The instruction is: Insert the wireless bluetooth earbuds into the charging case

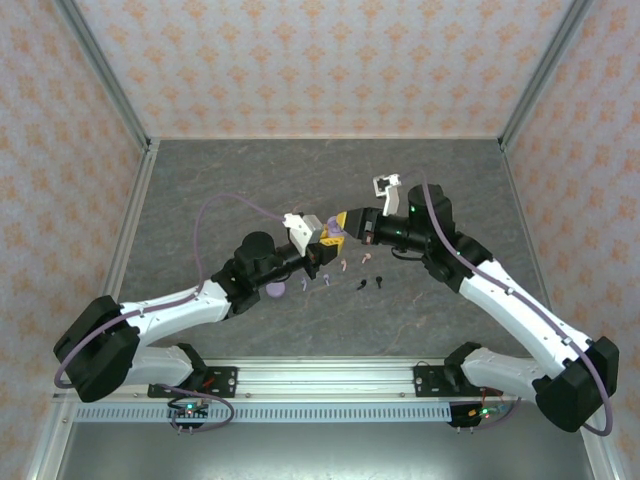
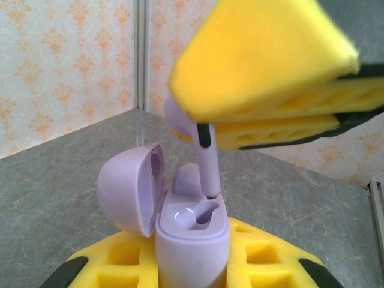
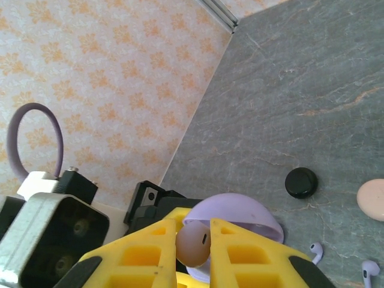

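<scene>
- Currently the left gripper [image 2: 192, 267] is clamping the lavender charging case [image 2: 192, 237] upright between its yellow fingers [image 2: 90, 270]; the lid [image 2: 129, 186] is hanging open to the left in the left wrist view
- The right gripper [image 3: 193, 231] is pinching a lavender earbud [image 3: 193, 245] by its head, jaws closed on it; the stem [image 2: 207, 165] is pointing down, its tip at the mouth of a socket in the case
- A rounded lavender shape [image 2: 186, 177] is sitting in the case just behind the stem; cannot tell whether it is an earbud
- Seen from above, both grippers are meeting over mid-table; loose earbuds [image 1: 343, 266] are lying on the grey table [image 1: 200, 190] just nearer the bases; a lavender disc case [image 1: 275, 291] is lying beside the left arm
- In the right wrist view, a black round case [image 3: 300, 182] and a pink case [image 3: 372, 200] are lying on the table, apart
</scene>
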You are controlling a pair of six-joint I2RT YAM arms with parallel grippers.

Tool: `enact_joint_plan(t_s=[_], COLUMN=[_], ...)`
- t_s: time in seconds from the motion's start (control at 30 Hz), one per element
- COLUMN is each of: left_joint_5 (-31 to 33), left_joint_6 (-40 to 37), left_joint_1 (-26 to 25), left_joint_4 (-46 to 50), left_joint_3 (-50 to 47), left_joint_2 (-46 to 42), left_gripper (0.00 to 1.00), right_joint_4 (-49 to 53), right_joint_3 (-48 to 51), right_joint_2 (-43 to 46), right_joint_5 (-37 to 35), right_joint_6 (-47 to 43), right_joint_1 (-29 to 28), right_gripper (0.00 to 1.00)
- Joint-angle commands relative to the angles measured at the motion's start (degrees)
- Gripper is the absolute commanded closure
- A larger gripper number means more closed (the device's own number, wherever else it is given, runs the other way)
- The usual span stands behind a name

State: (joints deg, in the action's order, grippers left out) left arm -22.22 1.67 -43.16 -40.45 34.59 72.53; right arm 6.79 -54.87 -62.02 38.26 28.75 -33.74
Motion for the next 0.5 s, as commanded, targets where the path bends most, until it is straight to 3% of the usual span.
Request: enact_joint_plan(t_s=[0.0,0.47], left_joint_5=[0.33,1.35], left_joint_6=[0.53,0.36], left_joint_1=[-0.35,-0.35], left_joint_4=[-2.97,-2.89], left_joint_3=[1.62,1.40], left_joint_2=[0.36,0.39], left_gripper=[1.00,1.00], right_joint_4=[-0.95,-2.17], right_joint_3=[1.03,2.35], right_joint_2=[0.06,-0.12], right_joint_5=[-2.29,-3.02], right_joint_6=[-1.05,0.68], right_joint_1=[-0.50,-0.90], right_gripper=[0.84,0.84])
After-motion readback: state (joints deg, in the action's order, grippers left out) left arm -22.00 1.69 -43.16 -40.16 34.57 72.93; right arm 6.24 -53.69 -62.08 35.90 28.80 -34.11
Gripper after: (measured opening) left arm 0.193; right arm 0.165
